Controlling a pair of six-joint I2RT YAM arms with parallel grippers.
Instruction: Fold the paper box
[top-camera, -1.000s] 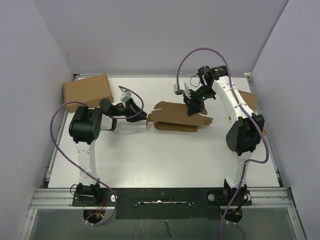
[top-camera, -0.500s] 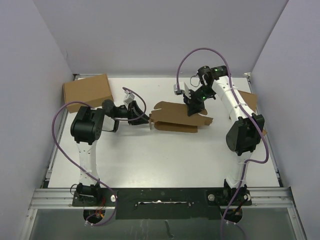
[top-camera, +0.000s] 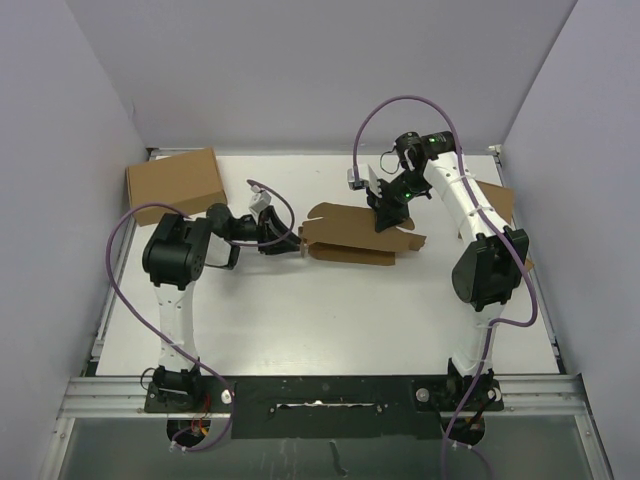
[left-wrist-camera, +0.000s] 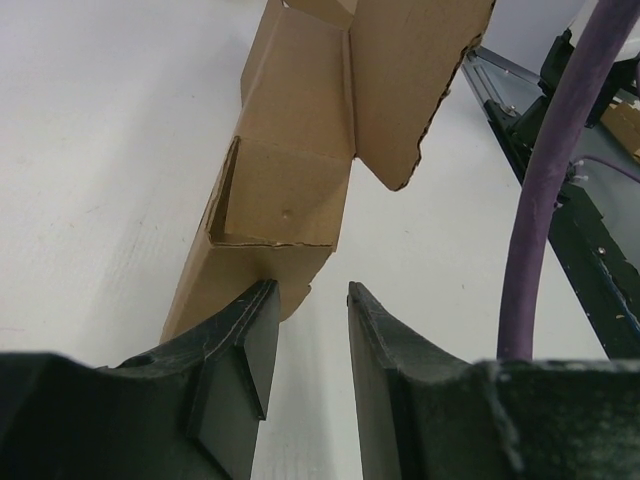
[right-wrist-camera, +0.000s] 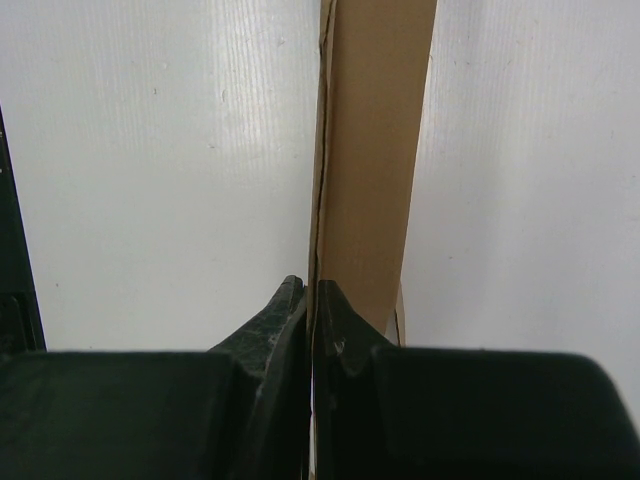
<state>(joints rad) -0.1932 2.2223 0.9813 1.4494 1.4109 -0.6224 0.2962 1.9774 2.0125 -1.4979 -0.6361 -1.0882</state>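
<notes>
The paper box (top-camera: 350, 243) is half-folded brown cardboard lying mid-table with flaps standing up. My left gripper (top-camera: 291, 240) sits low at its left end. In the left wrist view the box (left-wrist-camera: 290, 170) stretches away from the left gripper (left-wrist-camera: 308, 290). Its jaws are open with only table between them, and the left fingertip (left-wrist-camera: 262, 300) is against the box's near end tab. My right gripper (top-camera: 384, 217) reaches down at the box's right part. In the right wrist view the gripper (right-wrist-camera: 310, 285) is shut on a thin upright wall of the box (right-wrist-camera: 375, 150).
A larger closed brown carton (top-camera: 175, 182) stands at the back left corner. Another brown box (top-camera: 502, 203) shows partly behind the right arm at the right edge. A purple cable (left-wrist-camera: 545, 170) crosses the left wrist view beside the table's dark side rail (left-wrist-camera: 570, 200).
My left gripper has moved right and a little nearer, up to the box's left end. The right gripper has stayed shut on the box wall.
</notes>
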